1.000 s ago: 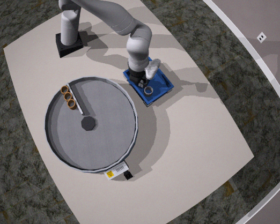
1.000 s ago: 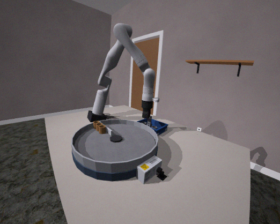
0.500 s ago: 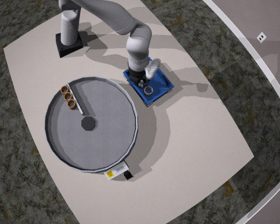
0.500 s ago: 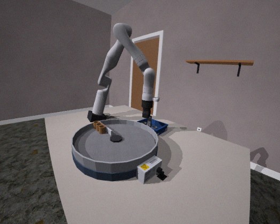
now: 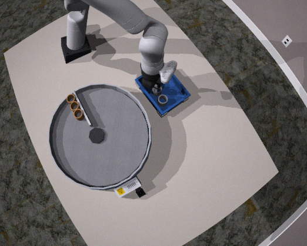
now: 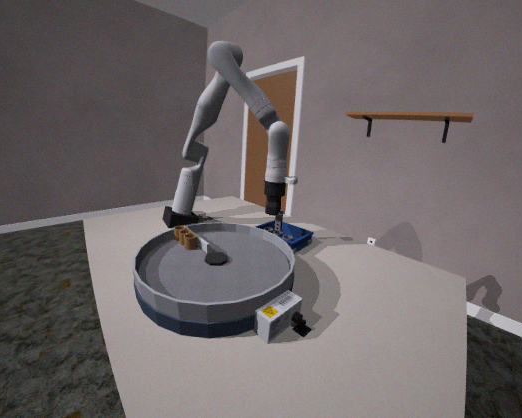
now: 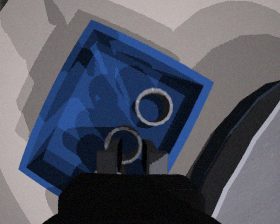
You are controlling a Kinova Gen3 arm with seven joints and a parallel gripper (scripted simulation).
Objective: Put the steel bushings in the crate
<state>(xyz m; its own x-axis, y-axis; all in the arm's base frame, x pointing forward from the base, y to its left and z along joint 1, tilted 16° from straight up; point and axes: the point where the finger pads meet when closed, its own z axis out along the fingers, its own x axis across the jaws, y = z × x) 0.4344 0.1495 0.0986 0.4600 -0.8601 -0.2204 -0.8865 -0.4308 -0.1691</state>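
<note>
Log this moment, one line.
crate: at least two steel bushings | turning table: three orange bushings | fingers: apart, over crate

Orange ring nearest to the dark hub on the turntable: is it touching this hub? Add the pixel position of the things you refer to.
Apart. The top view shows grey turntable (image 5: 119, 147) (image 6: 183, 285) surface between the orange ring (image 5: 79, 118) (image 6: 190, 243) and the dark hub (image 5: 96, 135) (image 6: 216, 258).

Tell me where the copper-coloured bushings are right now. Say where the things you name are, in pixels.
In the top view, the copper-coloured bushings (image 5: 79, 117) (image 6: 190, 243) stand in a row at the turntable's upper left, along the left side of the pale bar (image 5: 83, 110) (image 6: 203, 244).
</note>
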